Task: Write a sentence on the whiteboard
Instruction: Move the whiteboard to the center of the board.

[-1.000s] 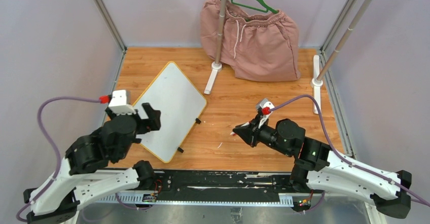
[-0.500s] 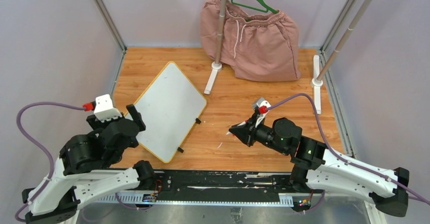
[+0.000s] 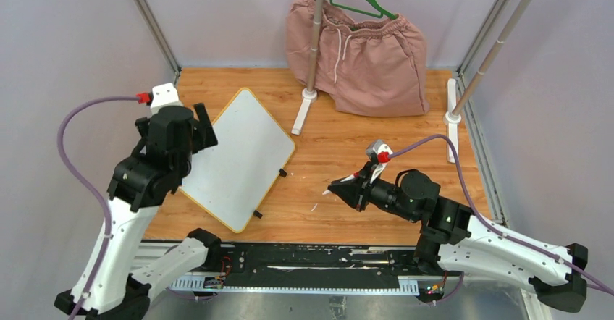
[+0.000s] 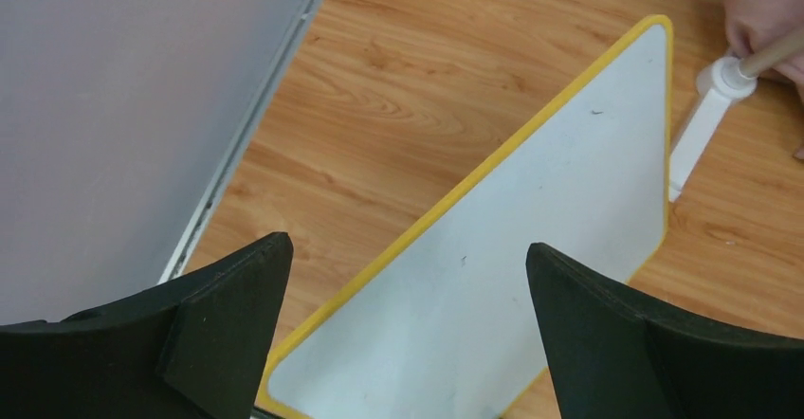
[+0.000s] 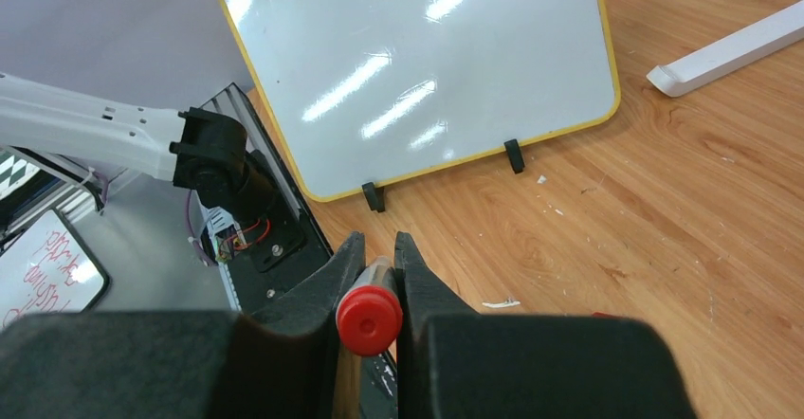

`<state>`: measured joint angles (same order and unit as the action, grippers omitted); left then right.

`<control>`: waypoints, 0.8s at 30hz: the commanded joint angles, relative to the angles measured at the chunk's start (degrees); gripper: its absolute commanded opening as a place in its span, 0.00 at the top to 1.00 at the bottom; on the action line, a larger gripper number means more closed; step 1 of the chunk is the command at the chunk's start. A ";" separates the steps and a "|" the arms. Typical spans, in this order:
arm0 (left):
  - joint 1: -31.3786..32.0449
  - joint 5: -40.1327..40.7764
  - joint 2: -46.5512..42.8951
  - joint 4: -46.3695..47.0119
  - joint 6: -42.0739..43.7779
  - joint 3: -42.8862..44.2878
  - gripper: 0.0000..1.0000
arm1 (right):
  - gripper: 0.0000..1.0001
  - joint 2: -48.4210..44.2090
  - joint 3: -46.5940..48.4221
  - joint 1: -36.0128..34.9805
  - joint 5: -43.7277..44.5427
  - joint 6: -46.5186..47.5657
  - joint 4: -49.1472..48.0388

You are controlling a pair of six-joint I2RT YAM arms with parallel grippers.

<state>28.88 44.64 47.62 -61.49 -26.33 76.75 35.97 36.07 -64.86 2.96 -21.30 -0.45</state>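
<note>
The whiteboard [image 3: 242,157] lies flat and turned at an angle on the left half of the wooden table; its yellow-rimmed face [image 4: 559,220] [image 5: 417,68] is blank, and no sentence shows on it. My left gripper [image 3: 203,123] hangs above the board's left edge, jaws wide open [image 4: 408,244] and empty. My right gripper [image 3: 337,188] is held well above the table to the right of the board, pointing at it. It is shut [image 5: 377,241] on a marker [image 5: 369,319] with a red end cap, held along the fingers.
Pink shorts [image 3: 358,52] hang on a green hanger from a white rack at the back, whose feet [image 3: 302,110] [image 3: 452,121] rest on the table. Two small black board feet [image 5: 374,196] face my right gripper. Small white scraps [image 5: 501,302] dot the wood.
My left arm has risen and swung from the board's near-left corner to its far-left edge, jaws still open. My right gripper has barely shifted, still holding the marker.
</note>
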 commanded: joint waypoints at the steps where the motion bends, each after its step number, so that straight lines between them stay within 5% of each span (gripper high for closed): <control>1: -7.70 -22.56 5.41 7.49 10.15 3.25 0.00 | 1.00 -0.89 2.25 -0.09 -1.69 -0.14 0.22; 9: -25.83 -47.22 12.96 12.05 12.96 1.34 0.00 | 1.00 -1.10 6.80 -0.09 -5.06 1.64 6.12; 17: -27.54 -57.90 20.85 15.44 14.81 1.61 0.02 | 1.00 -2.40 8.57 -0.05 -6.30 3.13 8.92; 24: -28.21 -58.17 26.18 14.37 15.94 3.34 0.08 | 1.00 -3.62 7.64 -0.06 -6.20 3.97 9.06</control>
<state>1.67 -10.81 72.36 -47.75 -12.08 77.91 33.34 42.81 -64.86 -2.50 -18.70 8.19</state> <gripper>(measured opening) 0.937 0.156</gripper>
